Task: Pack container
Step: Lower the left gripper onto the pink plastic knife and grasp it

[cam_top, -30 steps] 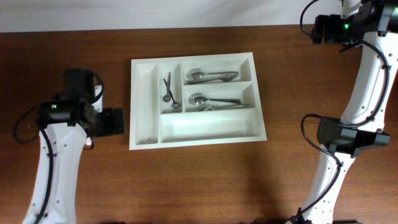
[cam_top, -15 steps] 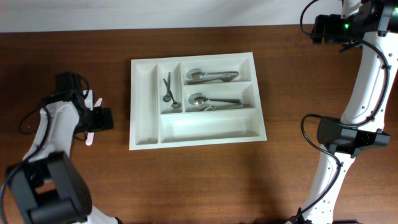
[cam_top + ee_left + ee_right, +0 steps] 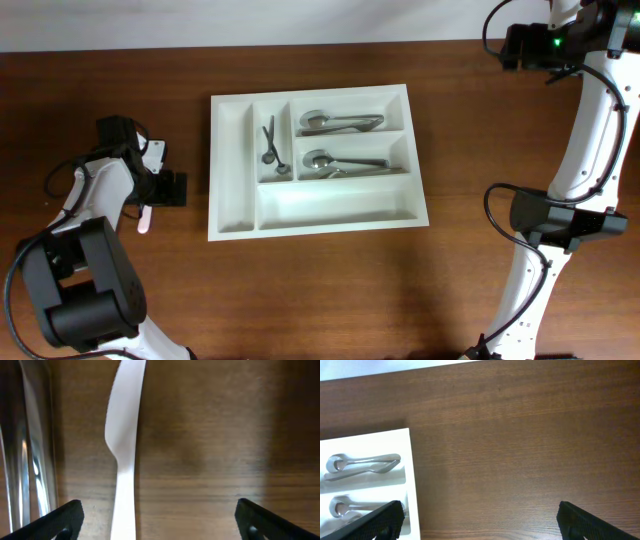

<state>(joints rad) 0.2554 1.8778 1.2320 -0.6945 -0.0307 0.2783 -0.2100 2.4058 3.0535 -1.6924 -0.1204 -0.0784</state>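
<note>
The container point(image 3: 232, 215) is a large white cutlery tray in the middle of the table. Metal spoons lie in its upper point(image 3: 340, 122) and middle point(image 3: 345, 162) long compartments, and small metal utensils point(image 3: 270, 145) lie in a narrow one. My left gripper point(image 3: 172, 187) is low over the table just left of the tray. In the left wrist view it point(image 3: 162, 522) is open, with a white plastic knife point(image 3: 122, 450) flat on the wood between its fingers, nearer the left one. My right gripper point(image 3: 482, 522) is open and holds nothing, off the tray's right edge point(image 3: 412, 485).
Shiny metal utensils point(image 3: 27, 460) lie along the left edge of the left wrist view, beside the knife. The knife's end also shows in the overhead view point(image 3: 145, 220). The right arm point(image 3: 590, 120) stands along the table's right side.
The left arm has folded down and back, and its gripper has shifted slightly left, low over the white knife. The right arm and the tray have not moved.
</note>
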